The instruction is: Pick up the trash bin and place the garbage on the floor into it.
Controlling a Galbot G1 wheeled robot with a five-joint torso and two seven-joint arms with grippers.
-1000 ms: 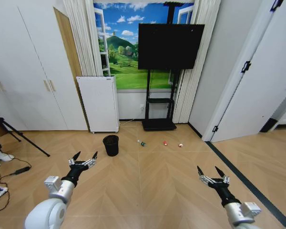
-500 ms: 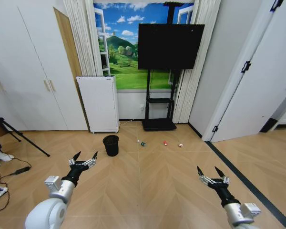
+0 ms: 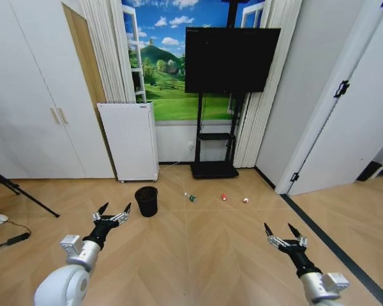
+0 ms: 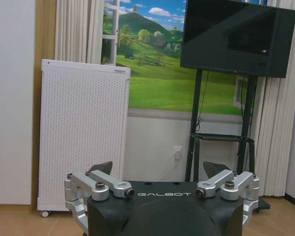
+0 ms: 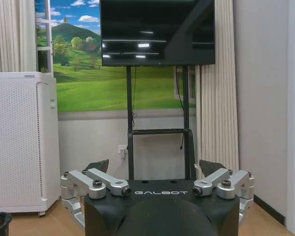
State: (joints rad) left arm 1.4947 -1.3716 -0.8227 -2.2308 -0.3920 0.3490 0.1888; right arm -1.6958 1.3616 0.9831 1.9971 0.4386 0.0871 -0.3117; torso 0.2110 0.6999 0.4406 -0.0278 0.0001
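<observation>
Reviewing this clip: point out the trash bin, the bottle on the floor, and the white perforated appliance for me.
trash bin [image 3: 146, 201], head view, on its black mesh side wall.
bottle [image 3: 192, 198], head view, on its green-labelled middle.
white appliance [image 3: 129, 141], head view, on the centre of its front panel.

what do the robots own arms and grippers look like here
Both arms have rounded white-and-grey shells ending in black wrists. The left gripper and right gripper have silver metal linkages and dark pointed fingertips. The black wrist housing is marked GALBOT in pale letters.
</observation>
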